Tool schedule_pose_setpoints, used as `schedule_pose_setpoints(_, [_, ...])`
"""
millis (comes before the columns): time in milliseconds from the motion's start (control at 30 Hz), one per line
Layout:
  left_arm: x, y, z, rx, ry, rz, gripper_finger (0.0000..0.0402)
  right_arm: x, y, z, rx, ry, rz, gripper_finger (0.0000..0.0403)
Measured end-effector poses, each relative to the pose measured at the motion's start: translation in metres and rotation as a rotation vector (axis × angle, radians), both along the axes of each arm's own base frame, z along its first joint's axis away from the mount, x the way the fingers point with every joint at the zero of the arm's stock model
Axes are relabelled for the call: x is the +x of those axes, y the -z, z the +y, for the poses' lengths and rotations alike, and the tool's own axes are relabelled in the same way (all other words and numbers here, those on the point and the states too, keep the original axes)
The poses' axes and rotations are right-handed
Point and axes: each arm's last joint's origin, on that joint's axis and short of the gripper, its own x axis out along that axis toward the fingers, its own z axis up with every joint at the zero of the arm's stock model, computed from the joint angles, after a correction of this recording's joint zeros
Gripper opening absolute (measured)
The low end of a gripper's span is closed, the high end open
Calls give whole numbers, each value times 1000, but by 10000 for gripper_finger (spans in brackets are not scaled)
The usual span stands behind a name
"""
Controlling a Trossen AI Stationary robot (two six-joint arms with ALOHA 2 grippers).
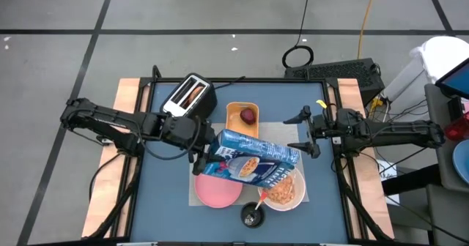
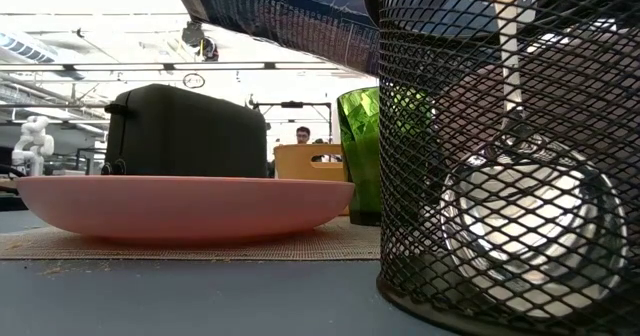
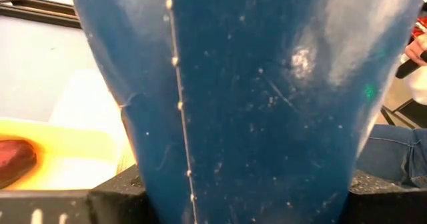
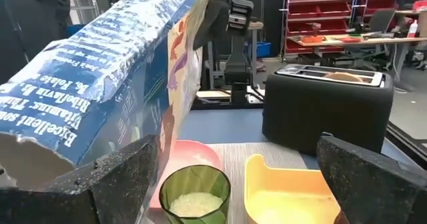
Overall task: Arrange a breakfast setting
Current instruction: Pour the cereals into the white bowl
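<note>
Left gripper [image 1: 199, 152] clamped on cereal box [image 1: 253, 158], box tipped sideways above bowl [image 1: 286, 191]. Right gripper [image 1: 306, 132] spread wide, holding nothing, just beyond bowl, beside box's open end.

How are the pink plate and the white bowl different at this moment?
The pink plate is flat and shows nothing on it; the white bowl is deeper and holds cereal. The tilted blue cereal box, held in the left gripper, has its open end over the bowl, not over the plate. Both are round and sit side by side.
</note>
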Motion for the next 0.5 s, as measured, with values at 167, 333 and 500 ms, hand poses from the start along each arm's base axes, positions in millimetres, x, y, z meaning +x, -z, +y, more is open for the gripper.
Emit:
schedule_pose_setpoints(167, [0,0,0,-1,-1,0,223,0,2,0,70,3,26,393])
schedule_pose_setpoints(333, [0,0,0,-1,-1,0,223,0,11,0,196,12,59,393])
schedule_pose_setpoints(500, [0,0,0,-1,-1,1,223,0,28,0,247,22,116,393])
